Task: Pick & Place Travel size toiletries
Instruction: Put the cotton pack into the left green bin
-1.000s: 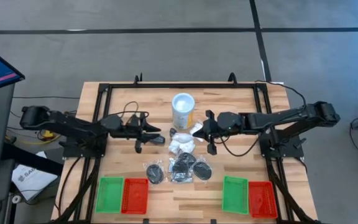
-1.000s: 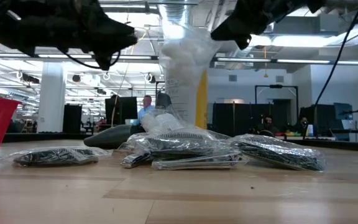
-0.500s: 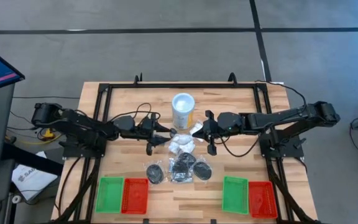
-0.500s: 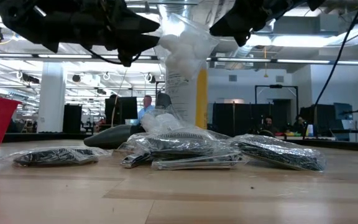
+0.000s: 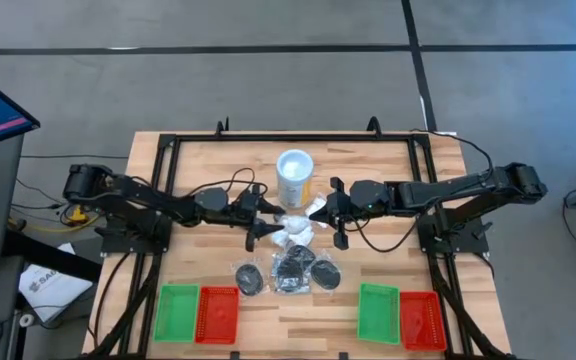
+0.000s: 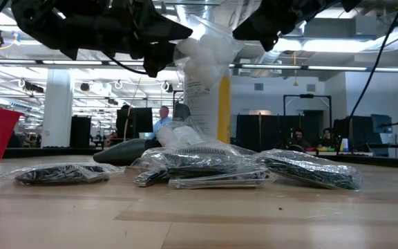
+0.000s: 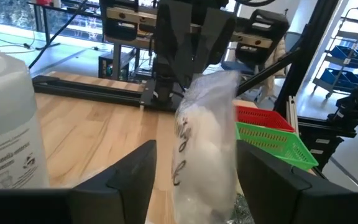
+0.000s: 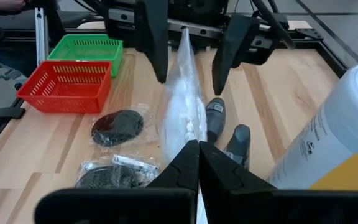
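White crinkled clear-wrapped packet (image 8: 182, 118): pinched by closed right hand (image 8: 197, 163); open left hand (image 7: 194, 168) straddles it.

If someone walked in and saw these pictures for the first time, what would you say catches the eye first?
Most striking is the clear-wrapped white packet held up above the table's middle, pinched in the shut right hand, with the left hand open on either side of its far end. Beside it stands the white tub with a yellow label, and below, nearer the front, lies a cluster of black round packets. Green and red trays sit at both front corners.
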